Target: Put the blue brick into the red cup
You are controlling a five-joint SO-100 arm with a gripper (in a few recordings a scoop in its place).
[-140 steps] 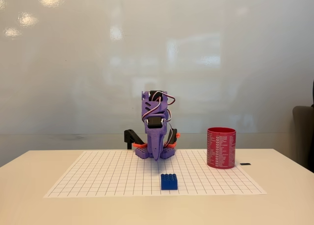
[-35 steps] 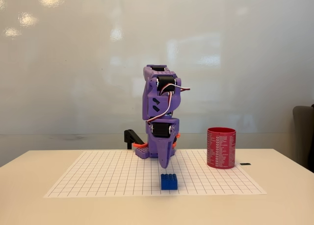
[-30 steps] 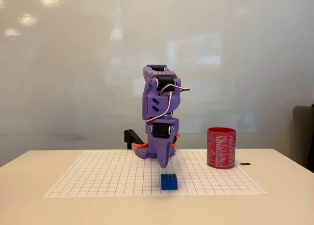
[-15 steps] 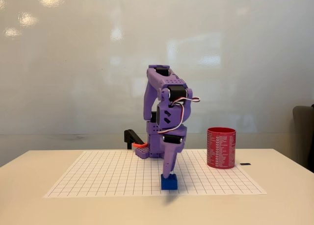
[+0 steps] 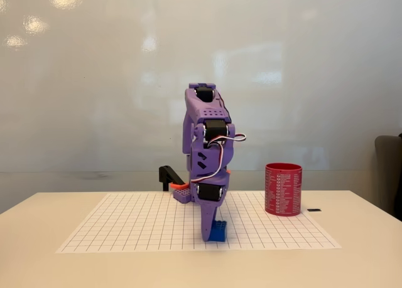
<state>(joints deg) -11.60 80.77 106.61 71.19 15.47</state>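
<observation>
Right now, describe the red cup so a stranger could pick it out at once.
In the fixed view, find the white grid sheet on the table. Near its far right corner, to the right of the purple arm, stands the red cup. It is an upright red cylinder with rows of fine white print, far taller than the blue brick.

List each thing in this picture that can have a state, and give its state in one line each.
Blue brick: flat on the grid sheet, outside the cup, partly hidden by the pincer.
Red cup: upright, mouth up, standing apart to the right.
Pincer: lowered to the brick's left side; open or shut cannot be told.
Grid sheet: lying flat on the table.
</observation>
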